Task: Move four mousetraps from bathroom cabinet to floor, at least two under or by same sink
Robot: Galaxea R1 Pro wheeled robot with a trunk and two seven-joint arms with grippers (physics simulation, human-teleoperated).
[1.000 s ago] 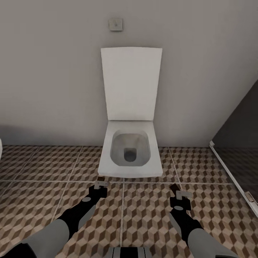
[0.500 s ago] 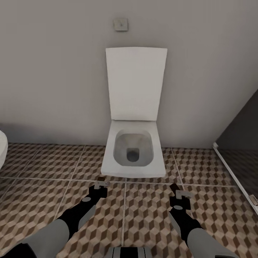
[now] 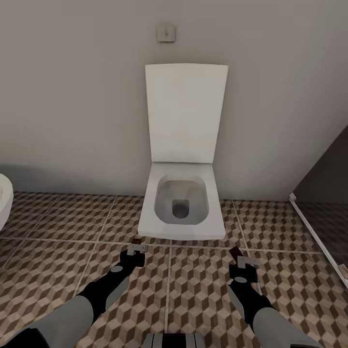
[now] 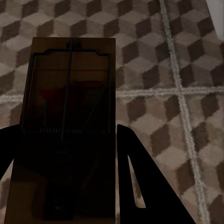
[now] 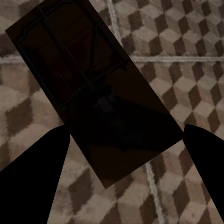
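Note:
My two arms reach forward low over the bathroom floor (image 3: 53,270), with its brown and beige cube pattern. The left gripper (image 3: 137,247) is shut on a mousetrap (image 3: 137,240), whose brown end pokes out past the fingers. In the left wrist view that mousetrap (image 4: 70,93) is a dark wooden board with wire and a red mark, held between the fingers (image 4: 135,186) above the tiles (image 4: 182,56). The right gripper (image 3: 240,259) is shut on a second mousetrap (image 3: 235,252). In the right wrist view this mousetrap (image 5: 93,93) lies askew in the right gripper (image 5: 116,172).
A white toilet (image 3: 181,205) with its lid (image 3: 186,116) up stands against the grey wall straight ahead, under a small flush plate (image 3: 166,33). A dark glass panel (image 3: 324,188) with a pale floor rail closes the right side. A white rounded rim (image 3: 4,198) shows at the left edge.
The whole picture has slid right, so the camera has turned a little left; the white rim at the left edge has come further in. Both grippers hold their mousetraps as before.

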